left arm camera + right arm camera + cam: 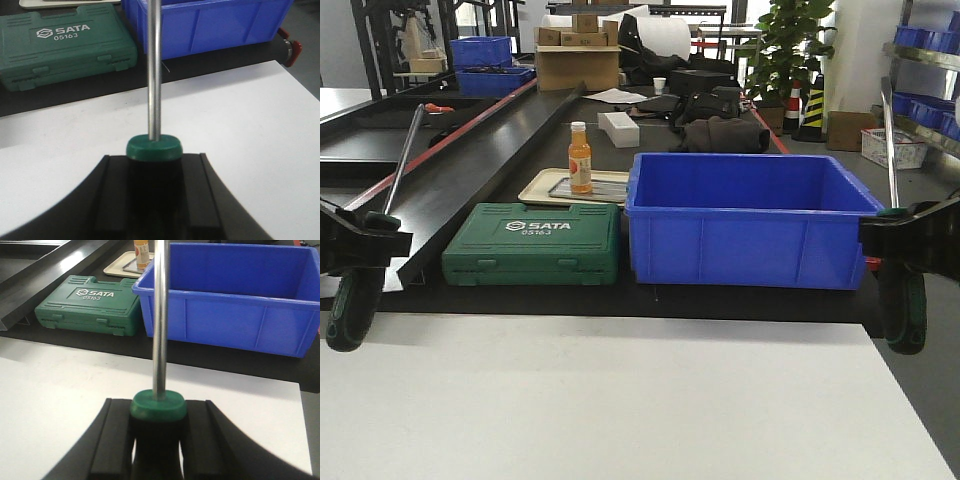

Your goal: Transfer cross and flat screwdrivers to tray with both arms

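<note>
Exterior front-facing view: the left gripper (362, 240) is clenched on the handle of the left screwdriver (347, 312). The black-and-green handle hangs below the fingers. The slim shaft rises above them, leaning to the right. The right gripper (912, 238) is clamped on the right screwdriver (903, 312) in the same manner, with the handle below the fingers and the shaft near upright above them. Both handles are held up above the white table (620, 400).

Both wrist views: the green collar of each handle sits at the tips of the two black fingers, which grip the black part of the handle below it. Each silvery shaft extends beyond the fingertips. The green tool case (533, 243) and the blue bin (750, 240) stand well beyond the fingertips, past the far table edge. Neither tip can be identified as cross or flat.
</note>
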`<state>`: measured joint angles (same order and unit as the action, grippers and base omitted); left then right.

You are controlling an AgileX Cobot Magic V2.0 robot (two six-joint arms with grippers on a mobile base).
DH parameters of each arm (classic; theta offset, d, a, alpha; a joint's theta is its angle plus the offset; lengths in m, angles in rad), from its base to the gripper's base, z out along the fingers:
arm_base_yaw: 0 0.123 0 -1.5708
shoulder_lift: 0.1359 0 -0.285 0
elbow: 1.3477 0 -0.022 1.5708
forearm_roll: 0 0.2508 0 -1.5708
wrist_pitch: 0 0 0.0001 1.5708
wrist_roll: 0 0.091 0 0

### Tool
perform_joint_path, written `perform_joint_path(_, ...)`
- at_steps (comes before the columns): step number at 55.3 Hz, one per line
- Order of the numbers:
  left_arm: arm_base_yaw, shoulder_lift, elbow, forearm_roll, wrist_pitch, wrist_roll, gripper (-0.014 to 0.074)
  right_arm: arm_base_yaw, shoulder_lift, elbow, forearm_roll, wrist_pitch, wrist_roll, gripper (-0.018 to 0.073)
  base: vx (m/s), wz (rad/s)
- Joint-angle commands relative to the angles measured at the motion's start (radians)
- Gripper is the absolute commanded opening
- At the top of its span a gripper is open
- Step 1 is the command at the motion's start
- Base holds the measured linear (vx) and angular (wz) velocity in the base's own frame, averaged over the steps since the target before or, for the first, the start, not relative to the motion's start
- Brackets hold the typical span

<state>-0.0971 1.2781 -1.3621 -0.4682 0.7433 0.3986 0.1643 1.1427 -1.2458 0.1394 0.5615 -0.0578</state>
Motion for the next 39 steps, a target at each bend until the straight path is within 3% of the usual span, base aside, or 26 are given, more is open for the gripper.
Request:
perform_joint_path(1,-0.004,-0.029,-0.031,-0.035,-0.075,-0.001,0.0000,-0.007,-0.024,-0.031,0.004,-0.087,-0.004,-0.0008,0.00,0.00)
perform_joint_path(39,-0.004,-0.029,-0.031,-0.035,-0.075,-0.001,0.0000,-0.007,-0.024,-0.031,0.004,-0.087,-0.004,-0.0008,0.00,0.00)
